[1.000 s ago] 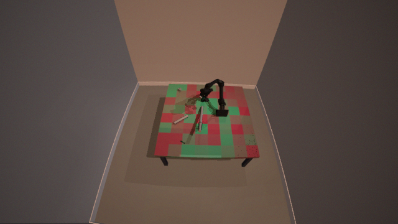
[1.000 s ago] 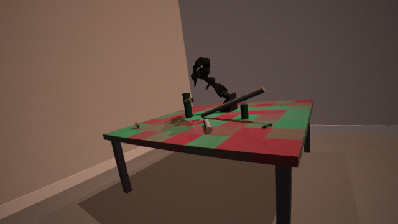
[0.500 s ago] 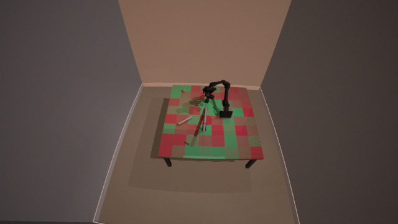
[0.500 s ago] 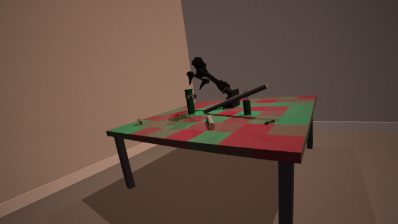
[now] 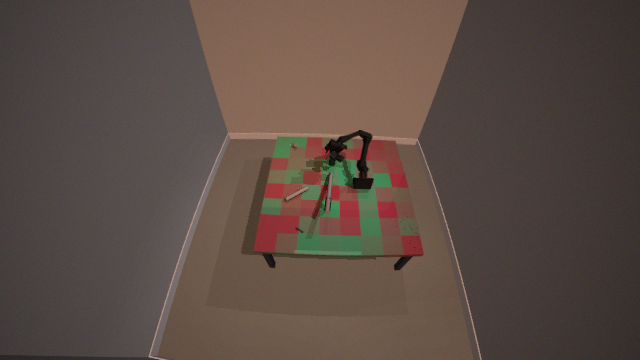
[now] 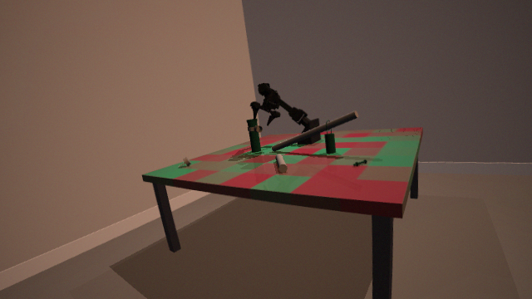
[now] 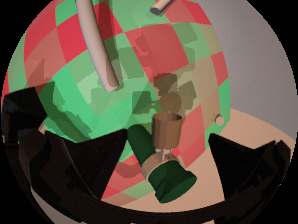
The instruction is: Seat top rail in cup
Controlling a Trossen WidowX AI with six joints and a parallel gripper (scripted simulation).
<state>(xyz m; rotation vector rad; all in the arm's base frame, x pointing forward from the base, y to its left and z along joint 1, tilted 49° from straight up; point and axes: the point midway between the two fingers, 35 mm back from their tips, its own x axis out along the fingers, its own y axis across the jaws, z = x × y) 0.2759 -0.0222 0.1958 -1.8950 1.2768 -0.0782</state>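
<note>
End effector (image 7: pixel 166 156) gapes wide, empty, above the big post (image 7: pixel 168 177), whose band seems half-hidden.

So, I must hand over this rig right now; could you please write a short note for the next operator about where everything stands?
Gripper: open, holding nothing, hovering over the big post, fingers either side of its top in the wrist view.
Rail: threaded through the loop cap on the small post, tilted, far end raised, cut end down on the table near the big post.
Rail-end cup: on the band near the top of the big post, with no rail in it.
Done: nothing of the seating.
Left: grasp the rail, lift its cut end into the cup, keep the band high, let go and back off.
A loose short tube lies in front.
</note>
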